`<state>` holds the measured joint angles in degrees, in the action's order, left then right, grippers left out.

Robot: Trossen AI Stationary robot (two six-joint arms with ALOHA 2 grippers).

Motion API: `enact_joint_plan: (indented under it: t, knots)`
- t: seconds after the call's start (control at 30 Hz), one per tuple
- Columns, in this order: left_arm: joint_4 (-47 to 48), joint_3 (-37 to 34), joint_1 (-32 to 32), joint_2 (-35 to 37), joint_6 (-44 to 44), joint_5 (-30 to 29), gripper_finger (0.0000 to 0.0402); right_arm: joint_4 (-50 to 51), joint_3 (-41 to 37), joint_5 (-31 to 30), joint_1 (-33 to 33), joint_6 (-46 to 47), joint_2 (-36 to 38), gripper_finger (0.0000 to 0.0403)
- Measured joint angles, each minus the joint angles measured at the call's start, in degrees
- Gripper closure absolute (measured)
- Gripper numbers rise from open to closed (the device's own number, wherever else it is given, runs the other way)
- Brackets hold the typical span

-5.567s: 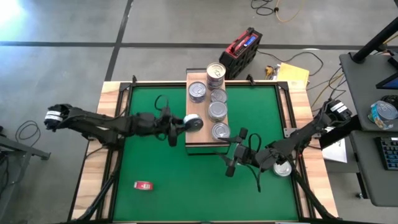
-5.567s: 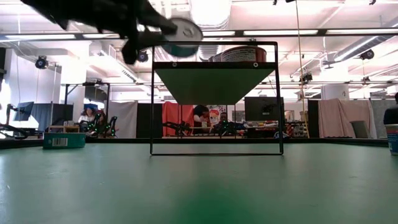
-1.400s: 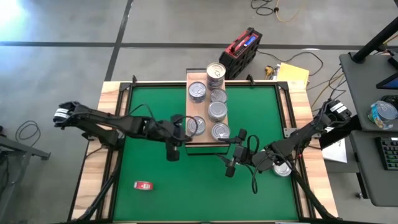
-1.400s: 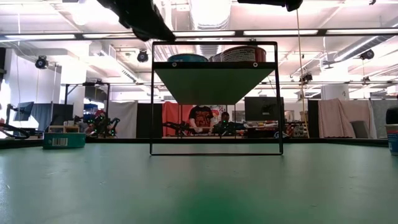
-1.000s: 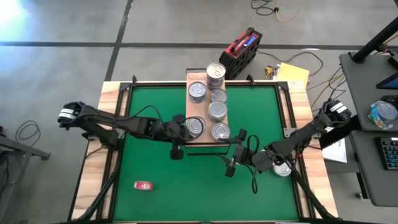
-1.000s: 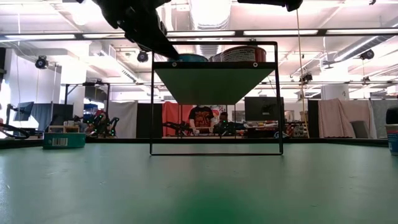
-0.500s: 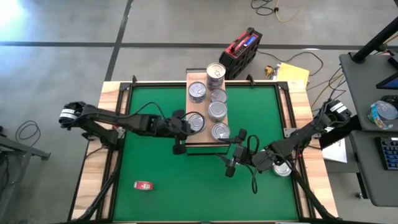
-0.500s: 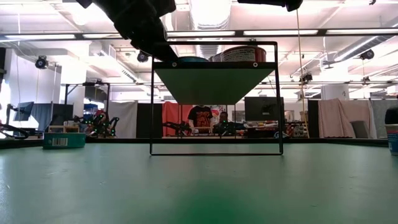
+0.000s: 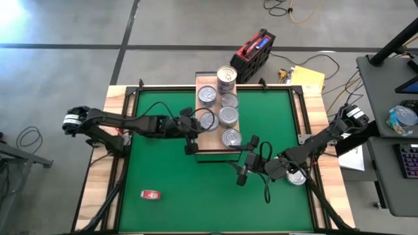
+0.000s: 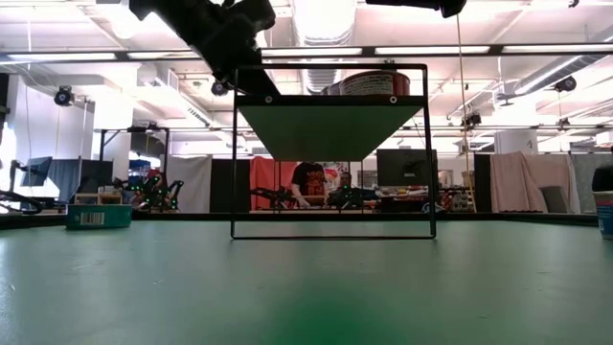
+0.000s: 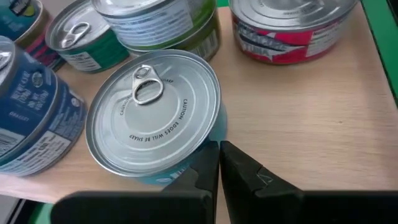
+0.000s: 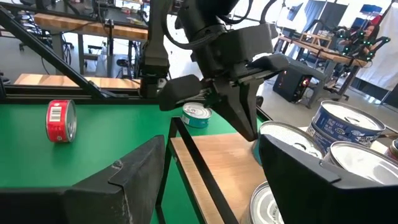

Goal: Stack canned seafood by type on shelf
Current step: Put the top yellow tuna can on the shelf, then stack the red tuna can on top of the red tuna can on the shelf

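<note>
Shut left jaws seemingly touch the silver-lidded can (image 11: 153,116) on the shelf (image 11: 298,124).

High view: overhead, straight down on the whole counter (image 9: 163,176). Low view: mat level, facing the room. Left wrist view: close above the shelf (image 11: 298,118). Right wrist view: near, looking across it. All share the shelf.

Tins (image 9: 229,116) on wooden shelf (image 9: 213,145)
</note>
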<state>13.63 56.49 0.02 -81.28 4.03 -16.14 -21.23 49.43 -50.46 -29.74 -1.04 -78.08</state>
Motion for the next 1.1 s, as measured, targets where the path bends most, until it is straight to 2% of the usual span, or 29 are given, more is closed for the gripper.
enact_joint_plan:
  t: [0.47,0.87,1.1]
  knots:
    - [1.17,0.0,0.49,0.09,0.0,-4.2,0.0401,0.06,0.0,0.0,0.0,0.0,0.0,0.0133]
    - [1.51,0.0,0.59,0.22,0.19,-5.3,0.0401,1.13,0.0,0.0,0.0,1.42,0.0,0.0151]
    - [2.91,0.0,0.62,1.06,-0.04,-6.94,0.0401,1.31,0.0,-0.08,0.0,1.51,0.0,0.0144]
